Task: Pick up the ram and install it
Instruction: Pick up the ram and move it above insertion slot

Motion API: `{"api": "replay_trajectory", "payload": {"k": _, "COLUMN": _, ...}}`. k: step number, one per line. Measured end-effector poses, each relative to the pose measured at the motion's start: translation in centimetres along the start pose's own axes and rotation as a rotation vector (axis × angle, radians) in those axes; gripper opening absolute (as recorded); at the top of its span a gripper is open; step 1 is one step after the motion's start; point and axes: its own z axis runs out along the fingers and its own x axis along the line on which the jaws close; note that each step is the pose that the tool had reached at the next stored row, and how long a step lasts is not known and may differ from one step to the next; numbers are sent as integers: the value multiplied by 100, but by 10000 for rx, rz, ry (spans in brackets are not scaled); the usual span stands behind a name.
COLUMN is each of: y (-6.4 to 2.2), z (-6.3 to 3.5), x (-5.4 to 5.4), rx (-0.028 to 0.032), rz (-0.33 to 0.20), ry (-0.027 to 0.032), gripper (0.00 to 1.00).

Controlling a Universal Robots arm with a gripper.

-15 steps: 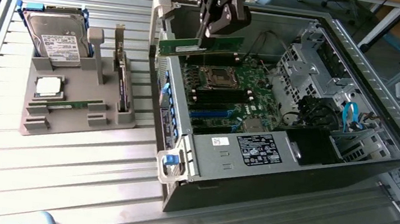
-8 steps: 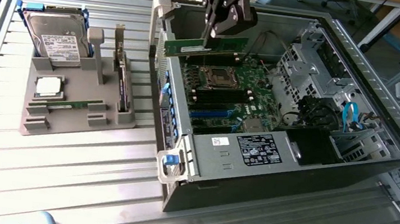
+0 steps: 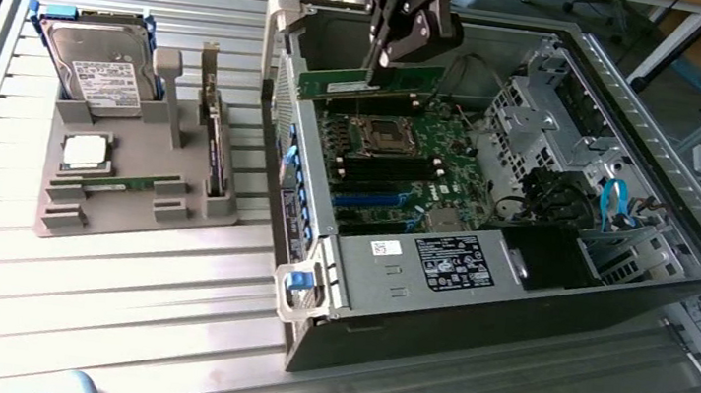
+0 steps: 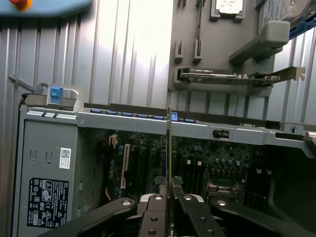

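— Black fingers (image 4: 157, 207) are seen closest to the wrist camera. What is gripped by them?
— The ram (image 3: 337, 83) is clamped between them, and the gripper (image 3: 400, 61) is closed on its upper edge.
— Where is it held?
— Inside the open computer case (image 3: 649, 131), over the motherboard (image 3: 408, 159). Contact with a slot cannot be told.
— What is found beside the case?
— A grey holder (image 3: 97, 219) with a hard drive (image 3: 101, 64) is set on the table (image 3: 113, 308), at the exterior view's left.
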Motion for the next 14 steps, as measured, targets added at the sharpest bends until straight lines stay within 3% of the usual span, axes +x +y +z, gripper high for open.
{"api": "replay_trajectory", "payload": {"k": 14, "y": -121, "z": 0, "x": 13, "rx": 0, "rz": 0, "ry": -1, "gripper": 14}}
